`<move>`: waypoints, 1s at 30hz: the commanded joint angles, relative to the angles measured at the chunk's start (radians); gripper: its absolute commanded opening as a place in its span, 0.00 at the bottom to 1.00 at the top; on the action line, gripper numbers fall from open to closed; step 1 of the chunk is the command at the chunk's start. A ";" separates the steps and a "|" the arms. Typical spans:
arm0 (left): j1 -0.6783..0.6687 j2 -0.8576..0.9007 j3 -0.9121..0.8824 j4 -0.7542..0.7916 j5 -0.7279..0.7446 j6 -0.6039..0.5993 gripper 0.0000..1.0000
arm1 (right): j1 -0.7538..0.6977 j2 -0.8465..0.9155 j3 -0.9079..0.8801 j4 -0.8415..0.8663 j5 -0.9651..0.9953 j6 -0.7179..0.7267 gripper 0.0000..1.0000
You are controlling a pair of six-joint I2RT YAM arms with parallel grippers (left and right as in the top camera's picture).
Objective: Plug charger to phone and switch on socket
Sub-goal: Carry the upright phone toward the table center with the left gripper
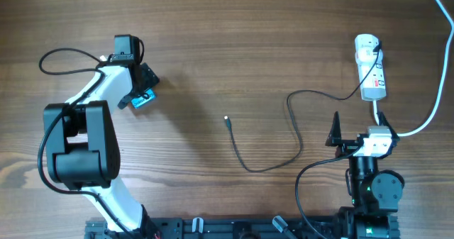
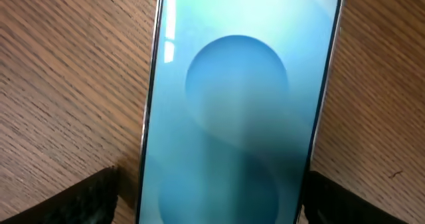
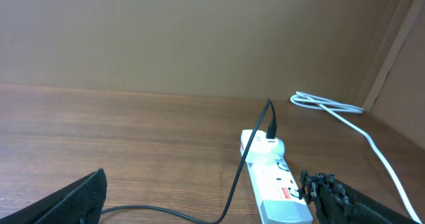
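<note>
The charger is not yet in the phone. Its silver-tipped connector lies loose on the counter, about midway between the left and right edges. From there the thin black cable loops right and runs up to the socket. That end looks settled: the cable's white plug head sits in the far end of the socket, near the counter's far right corner.

The phone lies flat, screen up, toward the left edge of the counter and well apart from the connector.

The left fingers are spread, one on each long side of the phone. At least the one on the left of the wrist view stands off the phone's edge, so nothing is clamped. The right fingers are wide open and empty. They hover just short of the socket's near end, where the thick white cord leaves toward the right edge.

Whether the socket's switch is on is too small to tell. With the right arm only poised there, I judge it not pressed.

Almost everything is therefore left to do:
- secure the phone
- bring the connector to its port
- seat the connector
- flip the switch
</note>
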 commanded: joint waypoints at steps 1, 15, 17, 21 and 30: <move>0.010 0.079 -0.048 -0.038 0.063 0.004 0.86 | 0.005 -0.010 -0.001 0.005 -0.012 -0.005 1.00; 0.006 0.079 -0.048 -0.144 0.220 0.004 0.66 | 0.005 -0.010 -0.001 0.005 -0.012 -0.005 1.00; 0.004 0.079 -0.048 -0.174 0.220 0.004 0.66 | 0.005 -0.010 -0.001 0.005 -0.012 -0.005 1.00; -0.006 0.079 -0.048 -0.243 0.221 0.005 0.66 | 0.005 -0.010 -0.001 0.005 -0.012 -0.005 1.00; -0.087 0.079 -0.048 -0.273 0.225 0.115 0.68 | 0.005 -0.010 -0.001 0.005 -0.012 -0.005 1.00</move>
